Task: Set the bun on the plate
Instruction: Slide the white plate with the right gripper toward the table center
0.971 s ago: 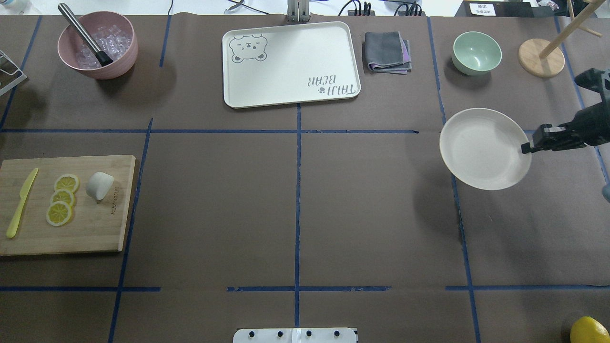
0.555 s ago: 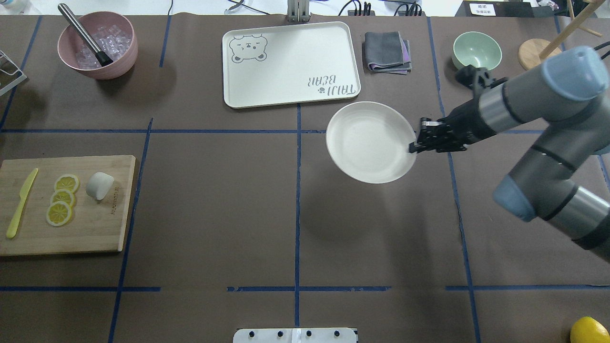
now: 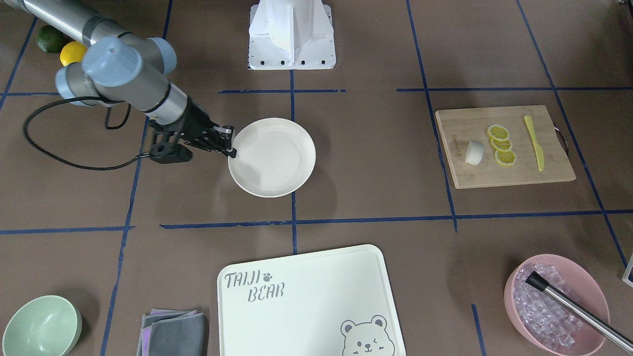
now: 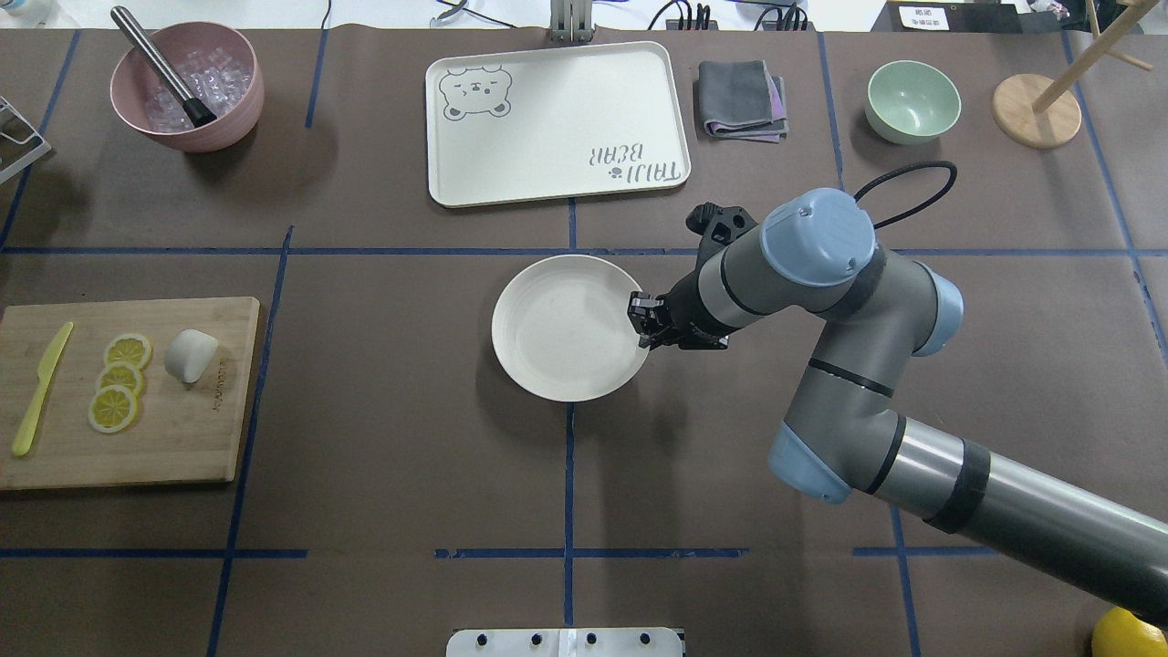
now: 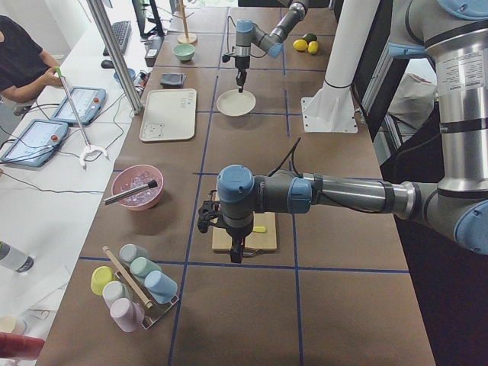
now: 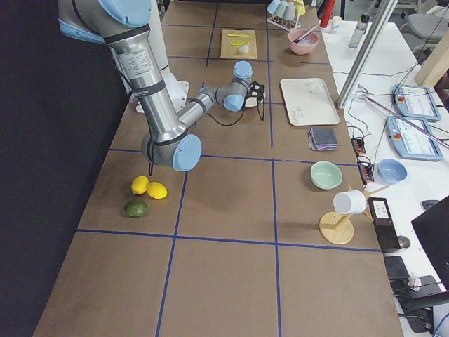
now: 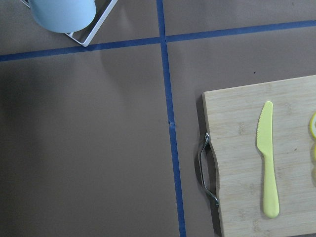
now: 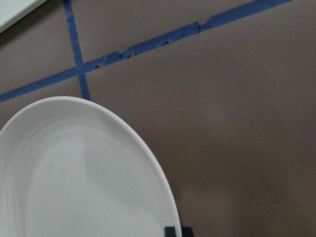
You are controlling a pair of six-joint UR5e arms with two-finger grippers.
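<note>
The bun (image 4: 190,354) is a small white lump lying on a wooden cutting board (image 4: 155,456) at the table's left, and it also shows in the front view as the bun (image 3: 474,152). The cream-white plate (image 4: 557,338) is at the table's centre, low over the paper. My right gripper (image 4: 641,326) is shut on its right rim. In the right wrist view the plate (image 8: 74,173) fills the lower left. My left gripper (image 5: 237,255) shows only in the left side view, above the board's outer end; I cannot tell its state.
Lemon slices (image 4: 119,379) and a yellow knife (image 4: 41,388) share the board. At the back stand a pink ice bowl (image 4: 187,87), the bear tray (image 4: 557,123), a folded cloth (image 4: 741,99), a mint bowl (image 4: 912,100) and a wooden stand (image 4: 1036,109).
My right arm has carried the plate from the table's right side leftwards to the centre and brought it lower. The bun and the board have stayed put.
</note>
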